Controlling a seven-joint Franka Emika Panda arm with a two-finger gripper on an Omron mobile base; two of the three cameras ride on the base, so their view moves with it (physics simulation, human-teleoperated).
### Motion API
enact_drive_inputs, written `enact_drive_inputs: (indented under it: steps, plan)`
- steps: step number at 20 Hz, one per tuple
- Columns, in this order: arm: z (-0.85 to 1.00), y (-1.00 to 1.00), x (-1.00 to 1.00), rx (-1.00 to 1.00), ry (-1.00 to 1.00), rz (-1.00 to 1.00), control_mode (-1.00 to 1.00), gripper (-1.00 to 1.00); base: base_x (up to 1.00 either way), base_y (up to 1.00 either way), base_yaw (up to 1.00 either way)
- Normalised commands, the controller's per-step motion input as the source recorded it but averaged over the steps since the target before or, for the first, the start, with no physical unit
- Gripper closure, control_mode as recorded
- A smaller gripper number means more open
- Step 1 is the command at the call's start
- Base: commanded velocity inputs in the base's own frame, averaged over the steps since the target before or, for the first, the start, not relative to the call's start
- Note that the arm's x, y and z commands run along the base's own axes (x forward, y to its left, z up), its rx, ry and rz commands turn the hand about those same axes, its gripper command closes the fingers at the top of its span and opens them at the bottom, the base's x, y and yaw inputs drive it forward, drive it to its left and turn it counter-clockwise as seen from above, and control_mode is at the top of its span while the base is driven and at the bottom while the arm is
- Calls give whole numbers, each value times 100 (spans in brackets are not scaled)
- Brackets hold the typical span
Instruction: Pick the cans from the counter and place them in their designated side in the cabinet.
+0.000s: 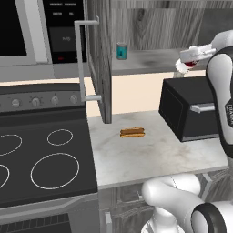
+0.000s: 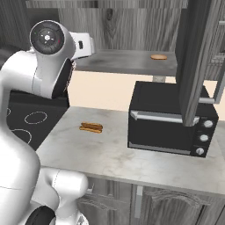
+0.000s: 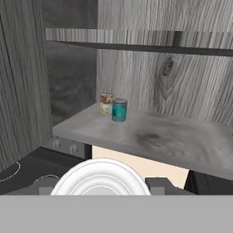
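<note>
Because a red can (image 1: 187,66) is clamped in the gripper (image 1: 186,66), at 3 o'clock from the teal can (image 1: 121,51) on the cabinet (image 1: 150,61) shelf, it is judged rigid, light and slippery; mid-wall grasping is advised.

No legible text anywhere, only blurred marks.
Microwave control panel (image 1: 67,27) carries pale smudged lines at top and a small faint mark lower down, unreadable. Robot arm link (image 1: 229,111) at the right edge of left base view has a dark vertical lettering strip, too blurred to read. Stove knobs (image 1: 35,101) show ticks, no numbers. Toaster oven dials (image 2: 204,137) in right base view show no readable markings. Teal can (image 3: 119,109) and the red-and-white banded can (image 3: 106,103) on the cabinet shelf (image 3: 182,143) have label patches, too small to make out.
</note>
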Motion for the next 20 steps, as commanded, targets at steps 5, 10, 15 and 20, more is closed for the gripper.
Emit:
enact_drive_inputs:
  steps: [5,10,15,20]
  plan:
    - [0,3,14,1,0,1,-100,100,0,0,0]
    - [0,4,14,0,0,0,-100,100,0,0,0]
    - [0,5,16,0,0,0,-100,100,0,0,0]
    - [-1,7,16,0,0,0,-100,100,0,0,0]
